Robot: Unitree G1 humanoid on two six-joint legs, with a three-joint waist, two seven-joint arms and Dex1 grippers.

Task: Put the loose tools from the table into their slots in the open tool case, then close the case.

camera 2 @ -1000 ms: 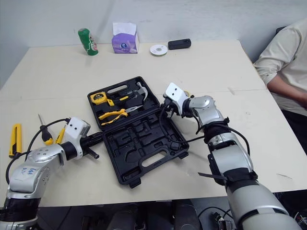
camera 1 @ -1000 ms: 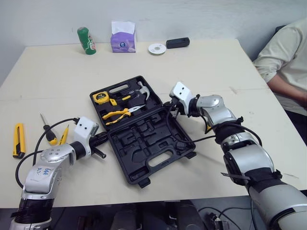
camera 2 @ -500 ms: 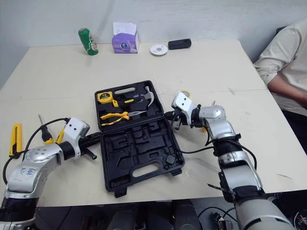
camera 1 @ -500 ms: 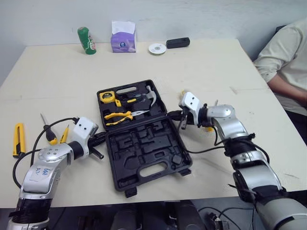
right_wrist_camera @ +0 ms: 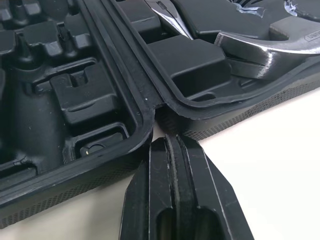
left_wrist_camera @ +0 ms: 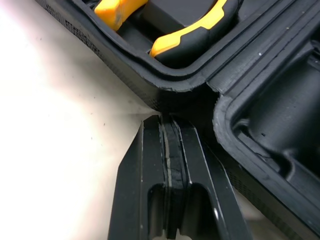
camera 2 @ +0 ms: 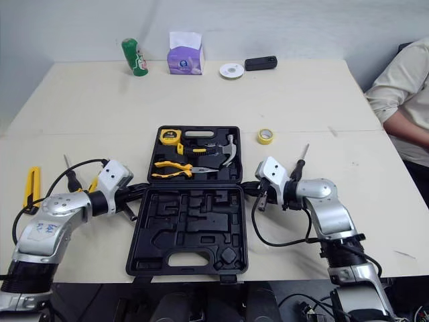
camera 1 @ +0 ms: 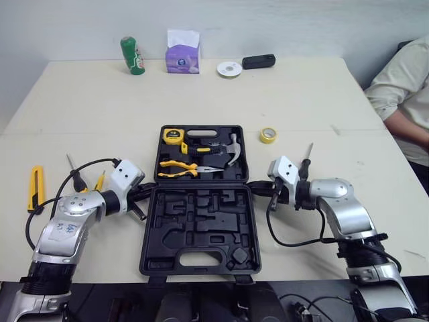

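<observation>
A wide cream surface (camera 1: 322, 100) carries an open black tool case (camera 1: 201, 221) at its near middle. The case lies flat, its long axis running from near to far and its hinge line crossing left to right. Its near edge, with the handle cut-out, sits close to the surface's near edge. Bare room opens on both sides and beyond the case.

The far half holds a hammer (camera 1: 231, 146), yellow-handled pliers (camera 1: 184, 166) lying crosswise, and a yellow tape measure (camera 1: 173, 136). The near half shows empty moulded slots.

The left gripper (left_wrist_camera: 167, 122) sits at the left end of the hinge, fingers pressed together and holding nothing. The right gripper (right_wrist_camera: 172, 142) sits at the right end of the hinge, also closed and empty.

A person's pale sleeve (camera 1: 402, 94) shows at the right edge.

Loose tools lie on both sides. On the left, well apart from the case, a yellow utility knife (camera 1: 33, 188) lies near to far. Beside it, a screwdriver (camera 1: 75, 176) points its tip away. On the right, a second screwdriver (camera 1: 305, 163) also points away, near a yellow tape roll (camera 1: 268, 135).

Along the far edge stand a green can (camera 1: 133, 55), a purple tissue box (camera 1: 183, 54), a disc (camera 1: 229, 68) and a small black object (camera 1: 259, 62).
</observation>
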